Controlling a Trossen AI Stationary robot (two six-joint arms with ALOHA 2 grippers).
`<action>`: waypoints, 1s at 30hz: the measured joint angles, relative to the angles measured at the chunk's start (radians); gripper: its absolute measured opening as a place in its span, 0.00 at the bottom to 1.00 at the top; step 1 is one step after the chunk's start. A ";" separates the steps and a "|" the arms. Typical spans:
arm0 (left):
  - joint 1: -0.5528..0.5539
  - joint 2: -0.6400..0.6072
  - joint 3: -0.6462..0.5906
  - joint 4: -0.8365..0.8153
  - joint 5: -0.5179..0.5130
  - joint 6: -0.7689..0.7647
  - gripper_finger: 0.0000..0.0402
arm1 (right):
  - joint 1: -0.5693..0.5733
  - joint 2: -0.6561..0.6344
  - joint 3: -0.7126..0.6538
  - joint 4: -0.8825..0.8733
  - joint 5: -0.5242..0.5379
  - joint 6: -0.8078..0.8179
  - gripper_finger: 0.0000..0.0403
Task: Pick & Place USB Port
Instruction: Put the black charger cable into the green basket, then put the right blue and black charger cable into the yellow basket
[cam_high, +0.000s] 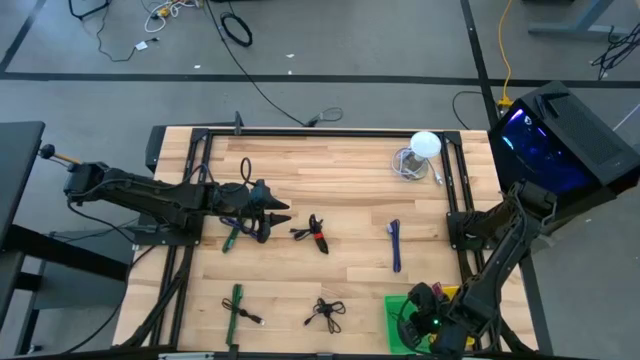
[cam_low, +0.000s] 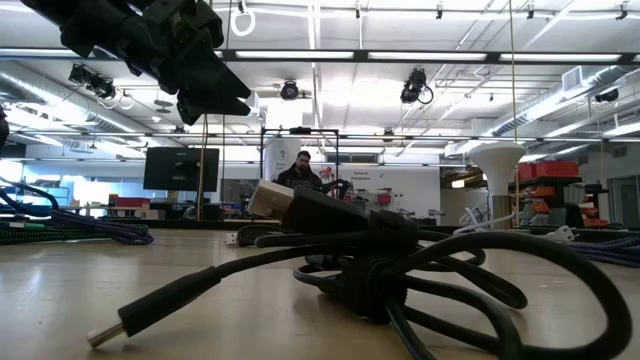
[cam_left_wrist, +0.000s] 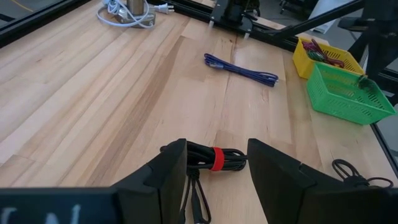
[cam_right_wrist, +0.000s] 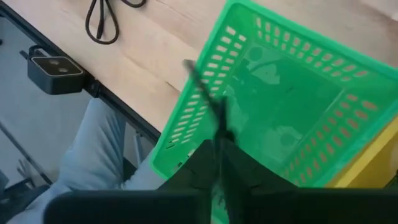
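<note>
A black cable bundle with a red tie (cam_left_wrist: 214, 158) (cam_high: 312, 235) lies flat on the wooden table. My left gripper (cam_left_wrist: 216, 180) (cam_high: 272, 211) hovers open above the table just left of it; in the left wrist view the bundle shows between the two fingers. In the low view this gripper (cam_low: 195, 75) hangs well off the table. My right gripper (cam_right_wrist: 221, 155) (cam_high: 432, 322) is at the near right corner over the green basket (cam_right_wrist: 292, 93) (cam_high: 398, 318), shut on a thin black cable (cam_right_wrist: 202, 87). My right gripper pinches the thin black cable (cam_right_wrist: 217, 127) between its two shut fingers. A short length runs on past the fingertips over the green basket's rim and inside. The gripper hides the rest of the cable, so I cannot tell which part it holds.
A green cable (cam_high: 232, 236) lies under the left gripper and another (cam_high: 236, 305) near the front edge. A loose black cable (cam_high: 325, 313) (cam_low: 350, 255), a blue cable (cam_high: 395, 245) (cam_left_wrist: 242, 67), a white cable coil (cam_high: 412, 163) and a yellow basket (cam_left_wrist: 323, 55) are also there. A person's leg (cam_right_wrist: 106, 155) stands by the near edge.
</note>
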 joint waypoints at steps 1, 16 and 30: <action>0.000 0.000 0.000 0.000 0.000 0.000 0.44 | 0.000 0.000 0.000 -0.004 0.000 0.000 0.09; 0.000 0.000 0.000 0.000 0.000 0.000 0.44 | -0.061 -0.021 0.000 -0.197 0.057 -0.133 0.21; 0.000 0.000 0.000 0.000 0.000 -0.018 0.44 | -0.381 -0.051 -0.101 -0.324 -0.053 -0.494 0.32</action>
